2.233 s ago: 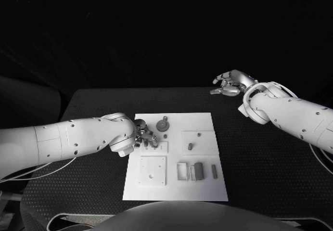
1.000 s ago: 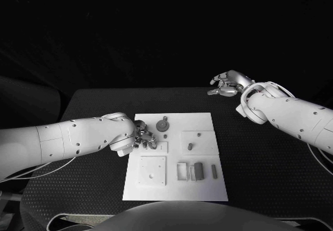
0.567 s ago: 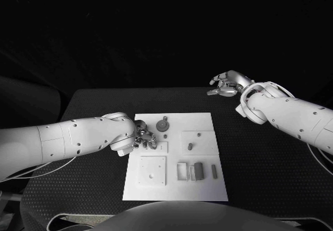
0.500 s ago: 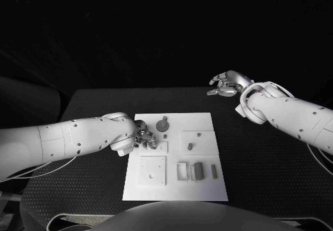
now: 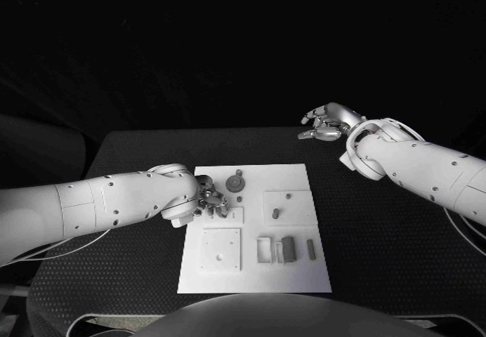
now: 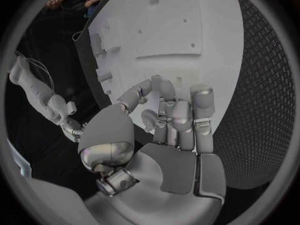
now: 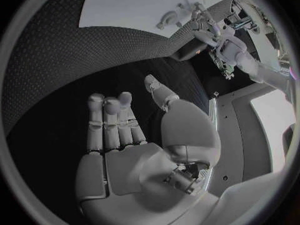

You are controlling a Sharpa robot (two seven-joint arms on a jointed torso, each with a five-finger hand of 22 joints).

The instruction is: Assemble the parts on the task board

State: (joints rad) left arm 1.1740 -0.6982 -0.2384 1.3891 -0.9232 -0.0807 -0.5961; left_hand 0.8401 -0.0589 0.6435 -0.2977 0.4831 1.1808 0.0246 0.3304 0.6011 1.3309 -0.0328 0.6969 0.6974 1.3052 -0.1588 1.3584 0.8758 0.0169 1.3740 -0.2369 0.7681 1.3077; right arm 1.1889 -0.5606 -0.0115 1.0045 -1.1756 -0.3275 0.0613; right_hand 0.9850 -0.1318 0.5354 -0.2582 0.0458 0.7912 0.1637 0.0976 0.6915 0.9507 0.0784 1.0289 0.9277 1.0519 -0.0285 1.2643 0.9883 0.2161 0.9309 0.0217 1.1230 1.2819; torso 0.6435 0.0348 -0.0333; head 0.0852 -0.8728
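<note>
The white task board (image 5: 253, 270) lies mid-table. On it are a grey round disc (image 5: 236, 184), a grey block (image 5: 289, 247) in a frame, a thin bar (image 5: 311, 248) and small pegs (image 5: 275, 211). My left hand (image 5: 208, 198) hovers over the board's left part with its fingers curled down. The left wrist view shows those fingers (image 6: 178, 117) bent toward the board (image 6: 181, 30); whether they pinch a part is hidden. My right hand (image 5: 324, 123) hovers over the table's far right, clear of the board. Its fingers (image 7: 115, 122) are half curled and hold nothing.
A square white plate (image 5: 221, 249) with holes sits at the board's near left. Black table (image 5: 385, 232) spreads to the right of the board. In the right wrist view the board (image 7: 137, 5) and my left hand (image 7: 206, 27) lie far off.
My right hand has drifted slightly left, toward the table's middle. My left hand stays over the board's left part.
</note>
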